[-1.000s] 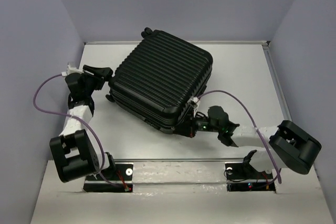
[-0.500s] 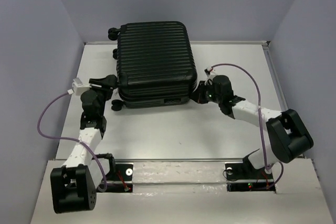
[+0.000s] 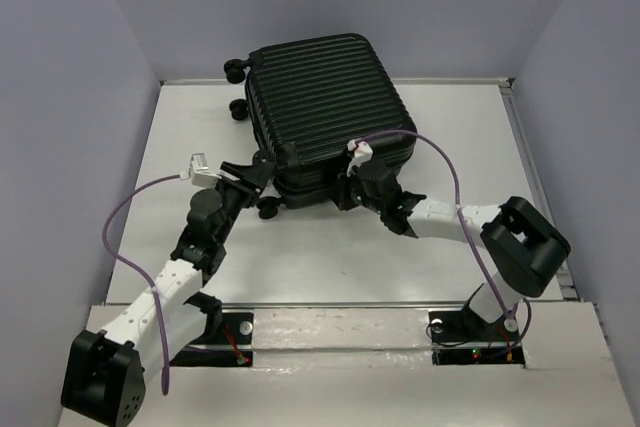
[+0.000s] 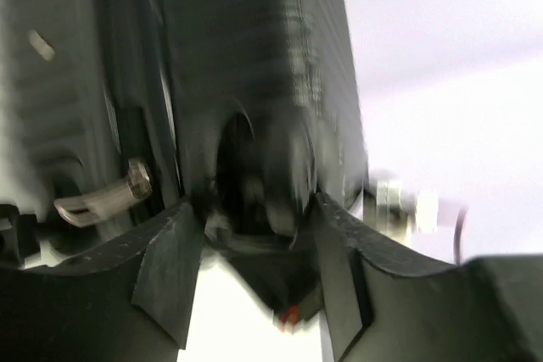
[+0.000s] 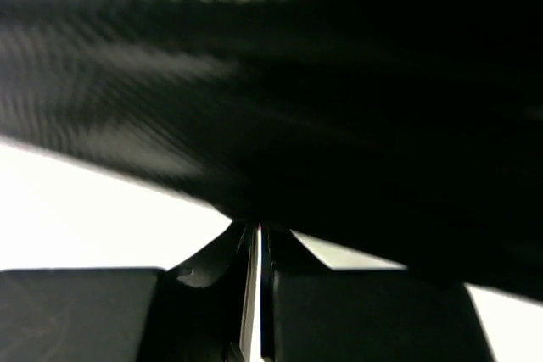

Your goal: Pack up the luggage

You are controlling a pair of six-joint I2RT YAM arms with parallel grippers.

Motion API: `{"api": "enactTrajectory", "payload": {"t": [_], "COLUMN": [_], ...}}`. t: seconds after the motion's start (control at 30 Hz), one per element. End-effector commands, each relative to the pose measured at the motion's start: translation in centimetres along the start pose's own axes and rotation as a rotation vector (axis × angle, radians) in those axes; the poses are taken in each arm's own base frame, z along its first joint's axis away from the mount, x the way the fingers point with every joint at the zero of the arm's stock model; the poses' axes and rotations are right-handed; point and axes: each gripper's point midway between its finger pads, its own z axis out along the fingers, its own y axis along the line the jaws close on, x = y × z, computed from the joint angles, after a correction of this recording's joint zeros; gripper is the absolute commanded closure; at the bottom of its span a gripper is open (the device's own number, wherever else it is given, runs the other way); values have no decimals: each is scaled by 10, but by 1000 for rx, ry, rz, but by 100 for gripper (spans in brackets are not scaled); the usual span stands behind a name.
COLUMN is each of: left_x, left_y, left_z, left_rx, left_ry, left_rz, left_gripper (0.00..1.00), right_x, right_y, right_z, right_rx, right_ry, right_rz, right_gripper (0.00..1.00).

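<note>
Closed ribbed suitcase on table, we see left gripper released around wheel, right gripper clenched at its edge.

Flat white desk bounded by a thin raised metal rim along its far and right edges. Plain pale lavender walls enclose the desk on the left, rear and right sides.
</note>
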Motion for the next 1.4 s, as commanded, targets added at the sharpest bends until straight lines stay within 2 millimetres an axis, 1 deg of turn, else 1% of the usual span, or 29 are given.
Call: {"api": "enactTrajectory", "payload": {"t": [0.0,0.03,0.07,0.1,0.13,0.17,0.2,0.3,0.33,0.37,0.4,0.43,0.5,0.53,0.57,0.6,0.63,0.67,0.7,0.77,0.8,0.83,0.9,0.97,1.03,1.13,1.17,1.2,1.37], "left_x": [83,86,98,102,104,106,111,120,124,126,125,121,112,106,88,78,71,55,53,37,33,30,20,20,9,15,8,-3,4], "left_y": [-47,-57,-64,-69,-74,-78,-79,-81,-81,-78,-79,-85,-92,-72,-94,-96,-79,-97,-79,-88,-83,-70,-57,-44,-28,-35,-35,-28,-11], "left_z": [-31,-30,-30,-29,-29,-28,-31,-38,-40,-41,-42,-45,-47,-43,-46,-47,-48,-52,-58,-61,-62,-65,-63,-63,-58,-50,-47,-45,-29], "left_rx": [213,237,248,254,267,272,275,281,282,275,279,294,291,198,215,194,100,116,30,0,-40,-102,-170,-198,-240,-163,-191,-238,-217], "left_ry": [352,347,384,395,404,409,417,433,444,451,451,443,413,389,341,318,312,287,326,324,327,341,337,373,372,429,412,388,468], "left_rz": [33,26,23,23,24,29,28,28,30,33,36,45,105,217,260,312,387,471,534,634,660,693,739,773,836,870,881,909,913], "left_gripper": [94,94,94,94,94,94,94,94,94,94,94,94,94,94,94,94,79,69,41,19,15,12,10,10,7,6,5,3,5], "right_x": [-80,-62,-44,-29,-18,1,3,-15,-39,-44,-74,-84,-90,-101,-98,-96,-93,-90,-87,-83,-83,-82,-83,-84,-84,-84,-84,-83,-84], "right_y": [73,81,96,91,82,49,32,-15,-51,-58,-69,-74,-84,-89,-95,-99,-103,-107,-110,-106,-106,-104,-99,-96,-95,-94,-94,-94,-92], "right_z": [6,13,14,16,15,10,3,-24,-30,-36,-43,-47,-57,-68,-73,-77,-83,-86,-87,-86,-86,-85,-85,-87,-87,-87,-88,-88,-87], "right_rx": [-327,-348,-364,-331,-299,-254,-256,-265,-218,-234,-217,-199,-154,-134,-115,-104,-93,-87,-85,-113,-119,-128,-158,-173,-177,-179,-180,-178,-199], "right_ry": [-134,-95,-71,-53,-38,-23,-26,-62,-109,-92,-143,-154,-140,-168,-161,-159,-161,-156,-148,-136,-135,-133,-126,-130,-128,-125,-124,-124,-122], "right_rz": [-30,-19,-42,-52,-28,6,38,67,76,73,58,22,24,12,24,33,41,55,68,68,75,84,84,82,80,80,78,77,77], "right_gripper": [93,93,93,93,93,93,93,93,93,93,93,93,93,93,93,93,93,93,93,93,93,93,93,93,93,93,93,93,93]}}
